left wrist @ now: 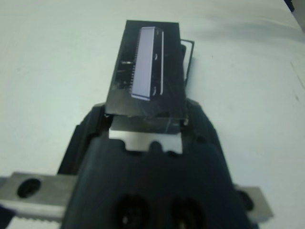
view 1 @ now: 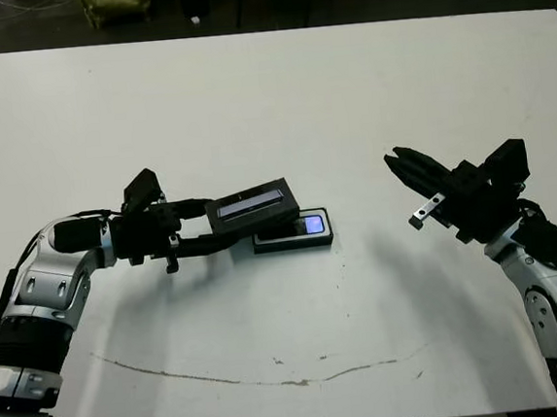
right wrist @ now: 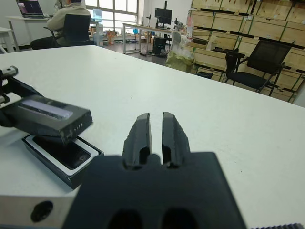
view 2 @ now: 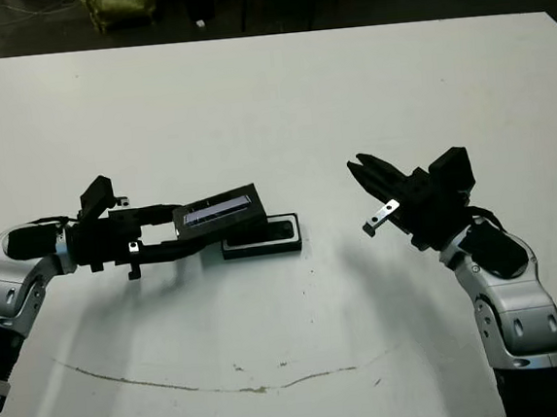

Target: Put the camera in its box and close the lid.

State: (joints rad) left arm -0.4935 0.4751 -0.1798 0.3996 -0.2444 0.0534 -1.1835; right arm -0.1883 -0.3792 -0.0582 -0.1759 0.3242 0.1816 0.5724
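A: Holding lid point(view 1: 252, 205) clamped in left claw point(view 1: 202, 227), tilted, overlapping box's point(view 1: 293, 233) left end; camera point(right wrist: 63, 150) inside.
B: Long axes roughly parallel. Right claw point(view 1: 399, 166) together, well apart from box.

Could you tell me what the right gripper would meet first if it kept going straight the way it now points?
Judging by the head views, the right gripper points across the table toward the robot's left, passing behind the lid held over the box. It would probably meet nothing on the table, though height and depth are unclear.
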